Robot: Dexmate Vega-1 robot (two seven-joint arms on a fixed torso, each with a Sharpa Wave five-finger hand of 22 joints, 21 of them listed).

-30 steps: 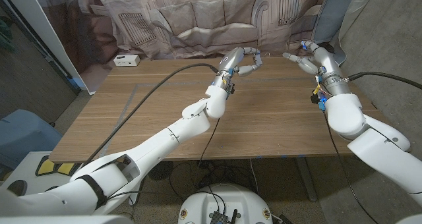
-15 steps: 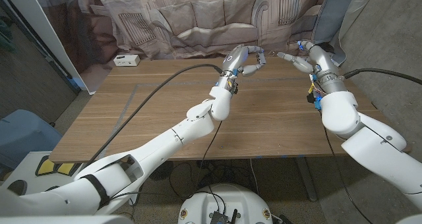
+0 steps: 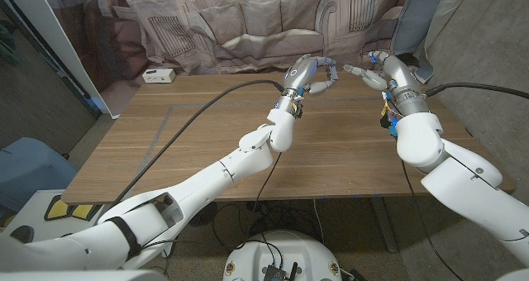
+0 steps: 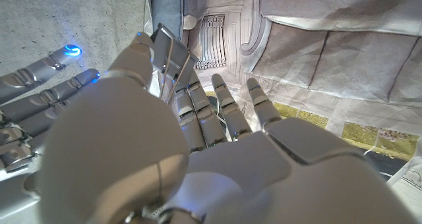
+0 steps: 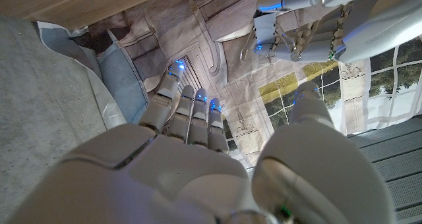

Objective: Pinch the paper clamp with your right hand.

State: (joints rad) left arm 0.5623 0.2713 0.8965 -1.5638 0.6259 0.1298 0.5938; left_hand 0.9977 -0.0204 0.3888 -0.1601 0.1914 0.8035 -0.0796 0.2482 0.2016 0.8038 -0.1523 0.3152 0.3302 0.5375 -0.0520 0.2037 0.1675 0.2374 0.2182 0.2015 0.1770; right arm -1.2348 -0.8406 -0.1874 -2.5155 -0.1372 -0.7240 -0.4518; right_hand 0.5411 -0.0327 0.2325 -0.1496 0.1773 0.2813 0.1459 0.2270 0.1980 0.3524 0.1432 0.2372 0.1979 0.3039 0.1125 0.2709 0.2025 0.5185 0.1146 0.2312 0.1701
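The left hand (image 3: 312, 73) gripped the paper clamp (image 4: 168, 49) above the surface (image 3: 198, 140). The right hand (image 3: 376, 69) hovered just beside it, fingers spread and holding nothing.

Materials as I see them from my station

The surface (image 3: 198, 140) is matt brown wood grain. Both arms wear smooth, glossy white plastic shells; my left hand (image 3: 310, 73) has grey metallic-looking fingers (image 4: 224, 109) holding the paper clamp (image 4: 168, 49), dark body with thin shiny wire handles. Behind hangs creased, printed cloth (image 3: 248, 25), matt; the wall (image 4: 72, 16) looks like rough grey concrete.
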